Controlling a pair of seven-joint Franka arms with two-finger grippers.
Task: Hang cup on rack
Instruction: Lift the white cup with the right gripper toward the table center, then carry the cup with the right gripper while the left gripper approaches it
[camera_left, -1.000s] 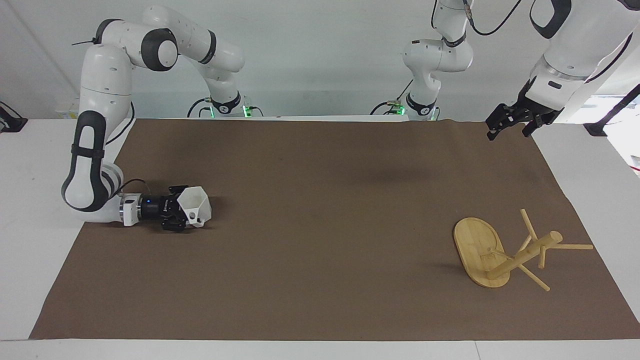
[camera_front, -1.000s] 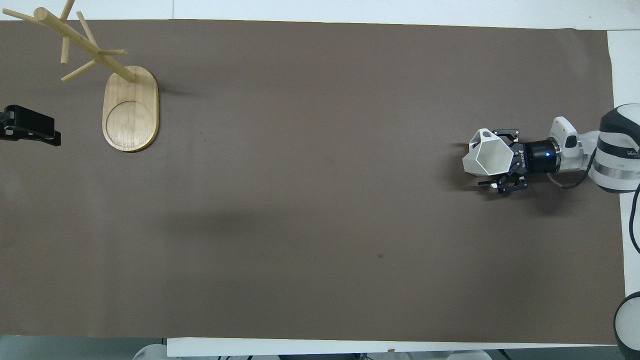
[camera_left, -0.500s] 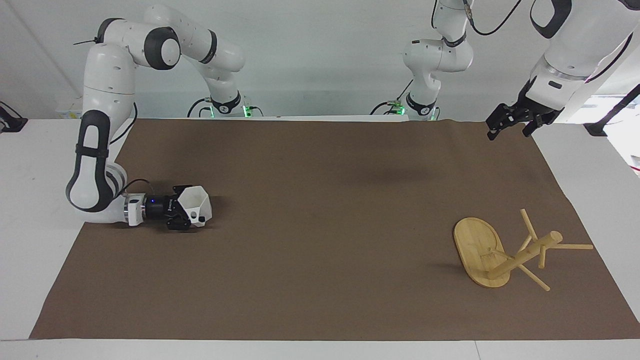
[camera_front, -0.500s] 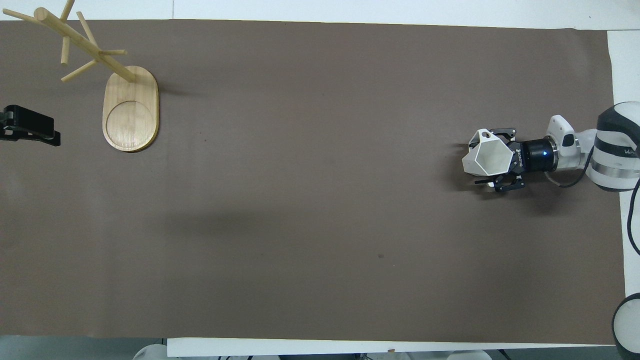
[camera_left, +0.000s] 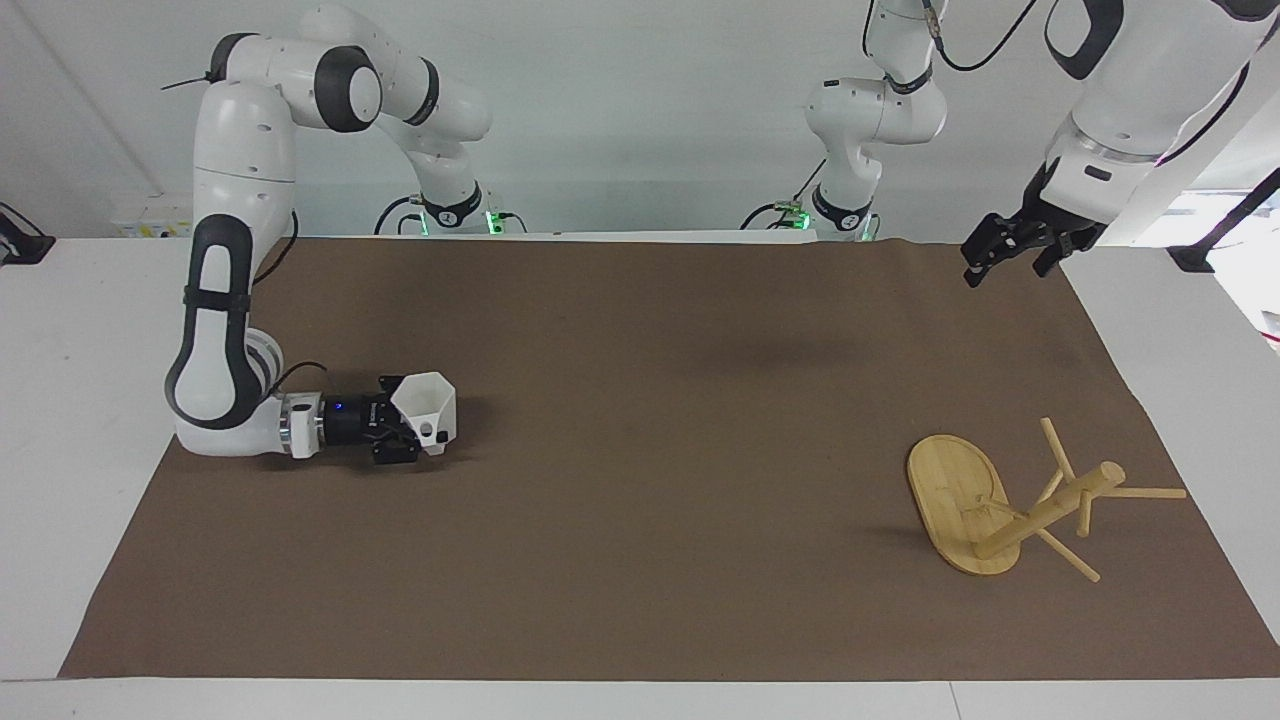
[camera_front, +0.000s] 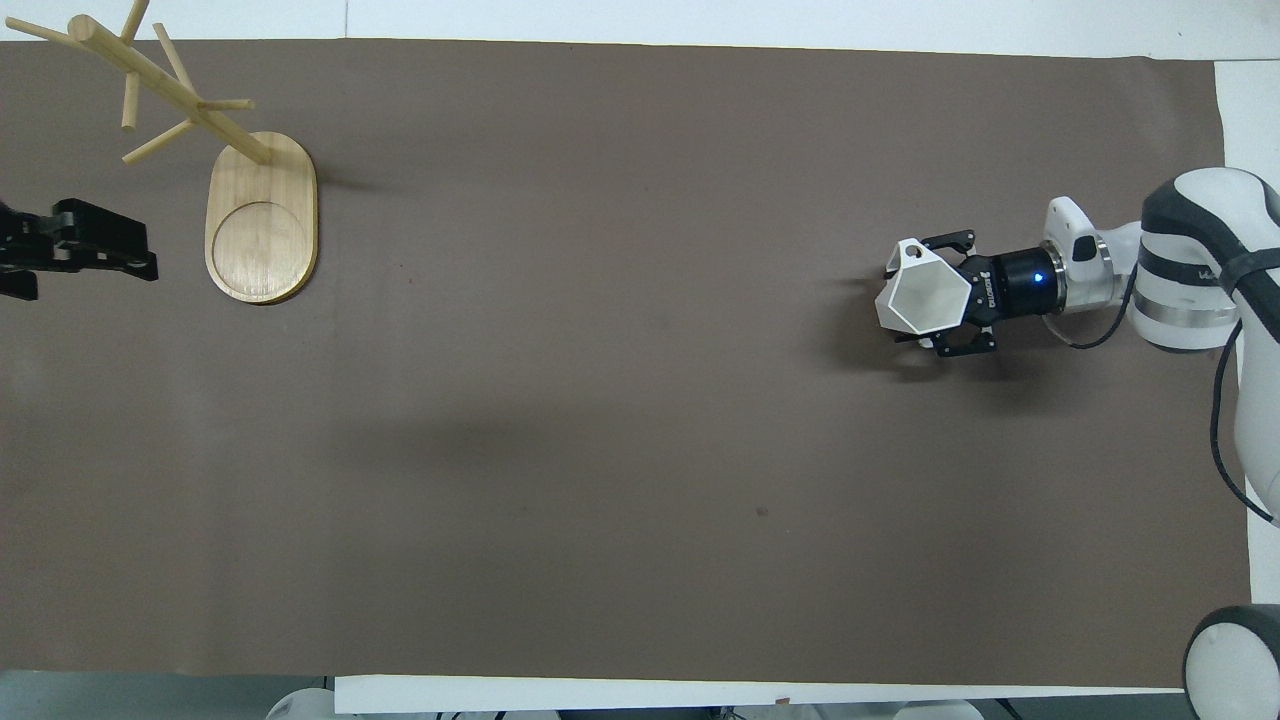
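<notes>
White plastic, the cup (camera_left: 427, 407) sits clamped in the right claw (camera_left: 405, 437), which has closed on it over the last second and carried it a short way toward the middle of the counter (camera_left: 640, 560), away from the right arm's end. The cup's hexagonal mouth faces up and its small handle with a hole shows at the side; the claw's fingers press its lower body from both sides. The right arm reaches out low over the brown mat (camera_front: 600, 400), its forearm sloping steeply down to the wrist and its elbow folded upright above the counter's edge. It has straightened a little since the earlier frame.

The left claw (camera_left: 1008, 250) hangs in the air over the mat's corner at the left arm's end, its fingers spread apart and holding nothing. It has drifted slightly inward since a second ago, and its arm is moving.

The bamboo rack (camera_left: 1010, 505) stands on the mat well apart from the right claw, near the left claw, unmoved.
</notes>
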